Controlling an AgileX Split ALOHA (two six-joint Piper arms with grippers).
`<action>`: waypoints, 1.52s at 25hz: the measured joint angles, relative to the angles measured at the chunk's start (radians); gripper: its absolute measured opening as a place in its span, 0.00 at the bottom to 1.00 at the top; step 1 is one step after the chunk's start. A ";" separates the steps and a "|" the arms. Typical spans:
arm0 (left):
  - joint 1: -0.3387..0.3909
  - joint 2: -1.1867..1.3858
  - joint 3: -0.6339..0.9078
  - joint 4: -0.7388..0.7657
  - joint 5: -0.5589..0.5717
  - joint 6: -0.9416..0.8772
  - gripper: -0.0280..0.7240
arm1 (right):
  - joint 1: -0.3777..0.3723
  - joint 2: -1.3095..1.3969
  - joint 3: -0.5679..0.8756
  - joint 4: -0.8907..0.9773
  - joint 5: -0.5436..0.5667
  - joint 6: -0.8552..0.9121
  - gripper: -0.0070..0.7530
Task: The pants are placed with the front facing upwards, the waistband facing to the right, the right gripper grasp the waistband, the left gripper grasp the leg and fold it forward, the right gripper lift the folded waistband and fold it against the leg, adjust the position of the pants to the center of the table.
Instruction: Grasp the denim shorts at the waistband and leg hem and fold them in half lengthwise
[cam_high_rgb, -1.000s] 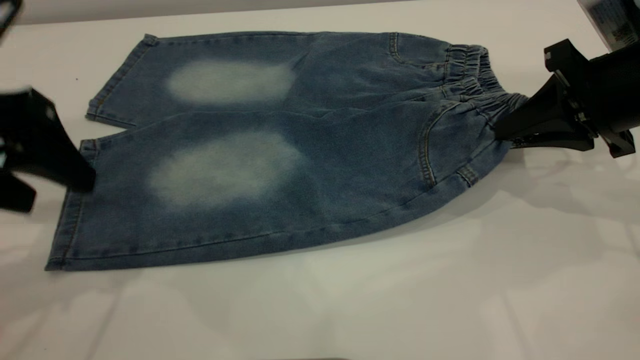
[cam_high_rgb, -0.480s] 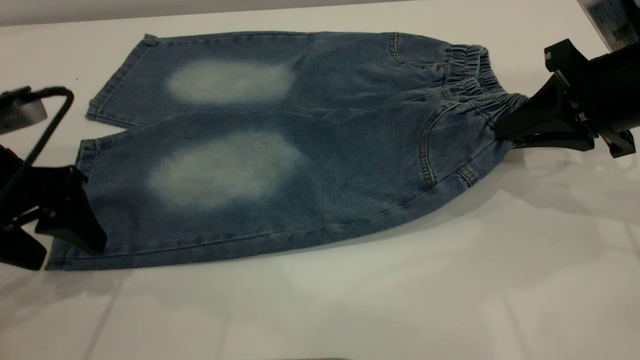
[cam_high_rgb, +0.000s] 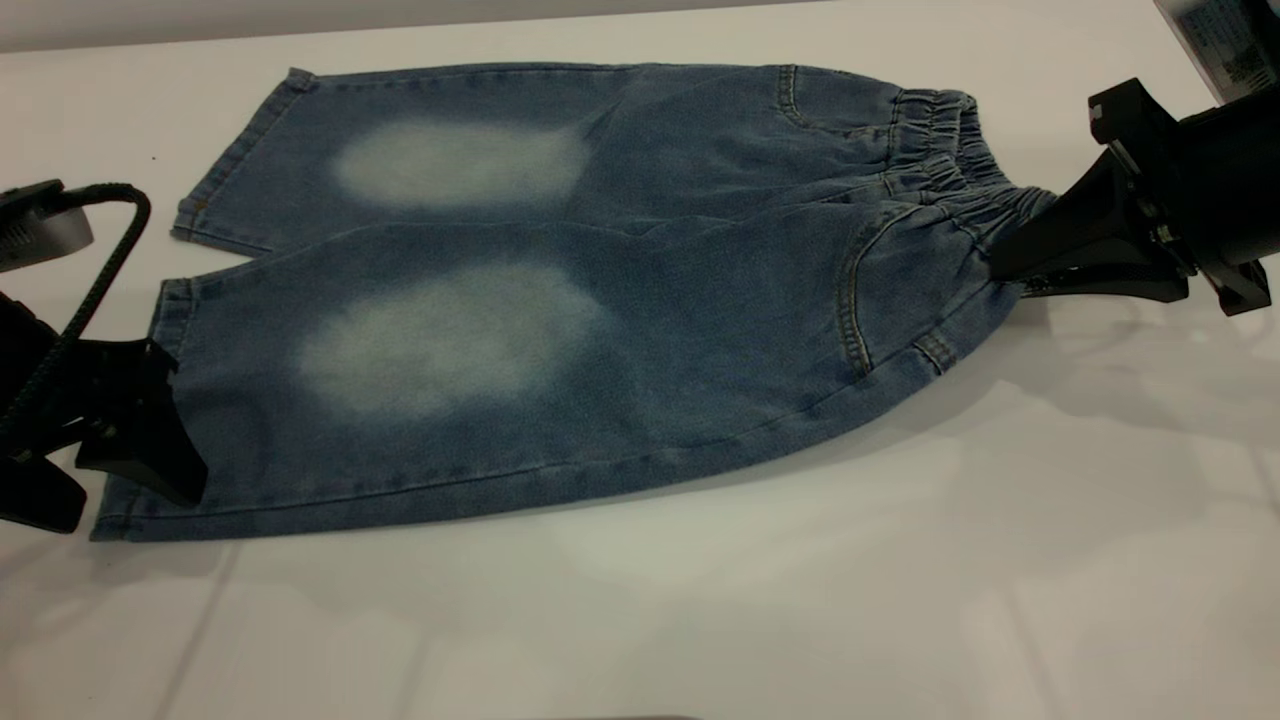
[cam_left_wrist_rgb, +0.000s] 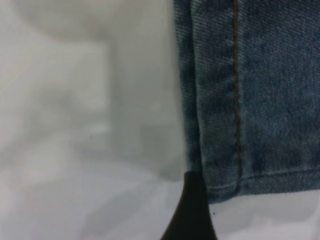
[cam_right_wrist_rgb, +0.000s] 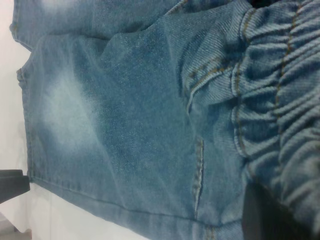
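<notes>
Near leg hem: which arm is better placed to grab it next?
Left, probably. The left gripper sits at the near leg hem of the pants, whereas the right gripper is at the waistband, apparently holding it.

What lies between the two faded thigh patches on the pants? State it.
Only plain darker denim of the pants and the edge where the near leg overlaps the far leg, between the far patch and the near patch; exterior view.

Short blue denim pants (cam_high_rgb: 560, 300) are lying front-up and flat across the far half of the white table (cam_high_rgb: 700, 620), pale ovals showing on both thighs, leg hems pointing toward the left edge, the ruched waistband (cam_high_rgb: 960, 170) bunching toward the right edge.
</notes>
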 joint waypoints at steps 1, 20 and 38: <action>0.000 0.000 -0.001 0.000 -0.003 0.000 0.79 | 0.000 0.000 0.000 0.000 0.000 0.000 0.06; 0.000 0.059 -0.006 -0.003 -0.048 0.001 0.19 | 0.000 0.000 0.000 0.000 0.000 0.000 0.06; 0.000 -0.268 -0.006 -0.004 0.217 0.096 0.11 | 0.000 -0.229 0.079 -0.004 -0.012 0.000 0.06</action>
